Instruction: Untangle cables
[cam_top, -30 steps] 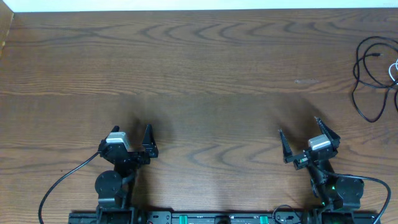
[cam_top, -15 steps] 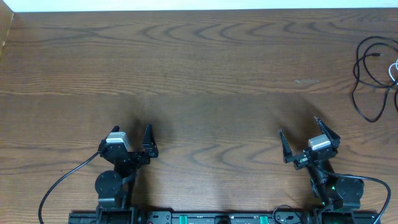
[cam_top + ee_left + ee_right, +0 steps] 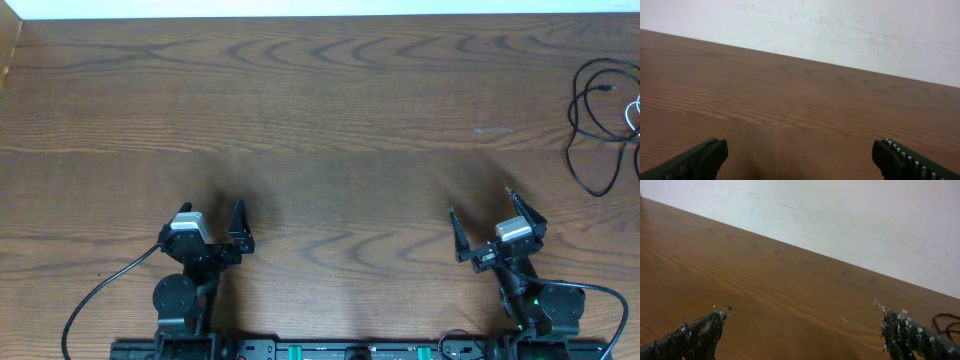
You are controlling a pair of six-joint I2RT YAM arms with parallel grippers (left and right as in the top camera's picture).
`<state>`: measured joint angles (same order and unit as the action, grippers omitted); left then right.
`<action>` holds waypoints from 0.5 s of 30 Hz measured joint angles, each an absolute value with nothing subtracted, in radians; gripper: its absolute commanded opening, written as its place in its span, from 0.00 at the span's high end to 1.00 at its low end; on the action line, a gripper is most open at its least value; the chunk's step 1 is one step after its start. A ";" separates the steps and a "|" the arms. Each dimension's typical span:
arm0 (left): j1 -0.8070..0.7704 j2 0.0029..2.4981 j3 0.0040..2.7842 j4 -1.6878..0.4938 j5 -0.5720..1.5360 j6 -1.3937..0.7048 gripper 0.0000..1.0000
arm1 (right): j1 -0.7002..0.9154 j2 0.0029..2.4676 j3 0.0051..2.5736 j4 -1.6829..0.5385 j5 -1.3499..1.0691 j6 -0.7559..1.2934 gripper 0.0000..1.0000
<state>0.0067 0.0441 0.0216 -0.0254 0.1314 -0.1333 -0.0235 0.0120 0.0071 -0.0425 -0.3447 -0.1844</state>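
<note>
The cables lie tangled at the table's far right edge: a thin black cord [image 3: 598, 120] in loose loops and a bit of thin white cord [image 3: 634, 112] cut off by the frame. One loop of the black cord [image 3: 946, 322] shows at the right wrist view's lower right. My right gripper [image 3: 481, 205] stands open near the front right, well short of the cords, nothing between its jaws [image 3: 802, 317]. Over bare wood at the front left, my left gripper [image 3: 212, 215] is open and empty [image 3: 800, 150]. The cables are out of the left wrist view.
The wooden table [image 3: 320, 120] ends at a white wall [image 3: 320, 8] along the far edge. Both arm bases and a rail [image 3: 340, 350] sit at the near edge. A thick black arm cable [image 3: 100, 295] curves out at the front left.
</note>
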 measured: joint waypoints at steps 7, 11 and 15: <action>0.007 0.013 0.022 -0.025 0.131 -0.133 0.02 | -0.023 0.012 0.007 -0.043 -0.345 -0.184 0.01; 0.007 0.012 0.022 -0.025 0.131 -0.133 0.02 | -0.023 0.012 0.007 -0.043 -0.345 -0.184 0.01; 0.007 0.012 0.022 -0.025 0.131 -0.133 0.02 | -0.023 0.012 0.007 -0.043 -0.345 -0.184 0.01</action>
